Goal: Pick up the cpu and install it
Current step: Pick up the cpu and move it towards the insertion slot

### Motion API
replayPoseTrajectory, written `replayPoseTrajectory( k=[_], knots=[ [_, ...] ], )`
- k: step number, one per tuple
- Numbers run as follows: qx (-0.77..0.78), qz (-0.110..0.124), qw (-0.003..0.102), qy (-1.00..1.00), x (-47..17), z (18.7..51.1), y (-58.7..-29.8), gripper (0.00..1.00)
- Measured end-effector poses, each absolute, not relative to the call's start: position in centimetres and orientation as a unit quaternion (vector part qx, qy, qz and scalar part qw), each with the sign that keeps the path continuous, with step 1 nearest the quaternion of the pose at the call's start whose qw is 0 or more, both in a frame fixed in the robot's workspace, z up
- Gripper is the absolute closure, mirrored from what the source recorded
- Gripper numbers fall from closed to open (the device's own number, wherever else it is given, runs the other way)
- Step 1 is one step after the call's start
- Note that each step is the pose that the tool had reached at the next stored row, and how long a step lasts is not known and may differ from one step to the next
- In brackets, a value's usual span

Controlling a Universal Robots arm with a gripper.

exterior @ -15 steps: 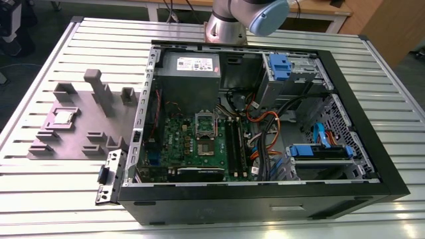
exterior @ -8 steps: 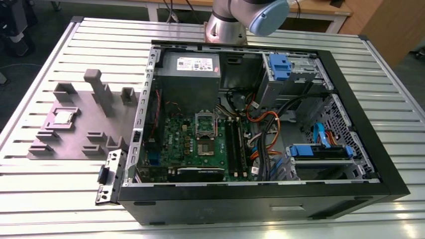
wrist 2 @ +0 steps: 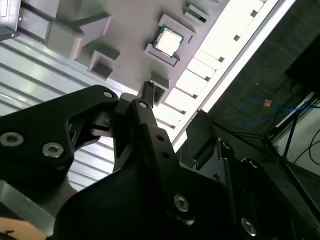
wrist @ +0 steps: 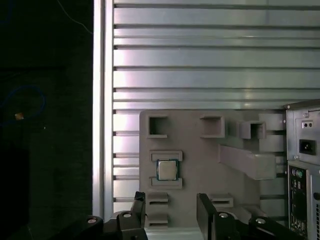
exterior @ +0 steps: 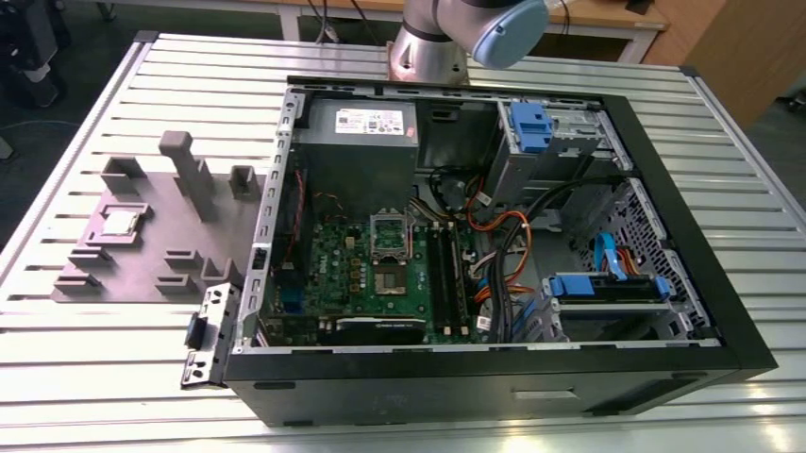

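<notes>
The cpu (exterior: 120, 222) is a small shiny square chip lying flat in a recess of the grey holder plate (exterior: 164, 241), on the slatted table at the exterior view's left. Both wrist views look down on the cpu (wrist: 167, 170) (wrist 2: 167, 40) from well above. My gripper (wrist: 172, 207) (wrist 2: 174, 102) is open, its black fingers (wrist: 140, 200) apart with nothing between them, hovering clear of the plate. The open computer case (exterior: 705, 311) lies to the right, with a green motherboard (exterior: 340, 269) and a silver socket frame (exterior: 385, 231) inside.
Grey pegs and blocks (exterior: 189, 170) stand up from the holder plate. Inside the case are a grey power supply (exterior: 359, 137), bundled cables (exterior: 504, 245) and blue drive brackets (exterior: 605, 283). The table edge (wrist: 100, 125) lies close to the plate, with dark floor beyond.
</notes>
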State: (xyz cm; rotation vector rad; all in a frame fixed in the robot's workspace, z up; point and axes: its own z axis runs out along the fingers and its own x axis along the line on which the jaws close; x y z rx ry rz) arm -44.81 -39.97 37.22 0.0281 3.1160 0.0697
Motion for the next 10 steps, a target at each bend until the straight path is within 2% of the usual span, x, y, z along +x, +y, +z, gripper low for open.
replayPoseTrajectory(
  k=[10],
  knots=[
    [0.006, 0.022, 0.012, 1.000, -44.81, 36.60, -39.97, 0.47]
  ],
)
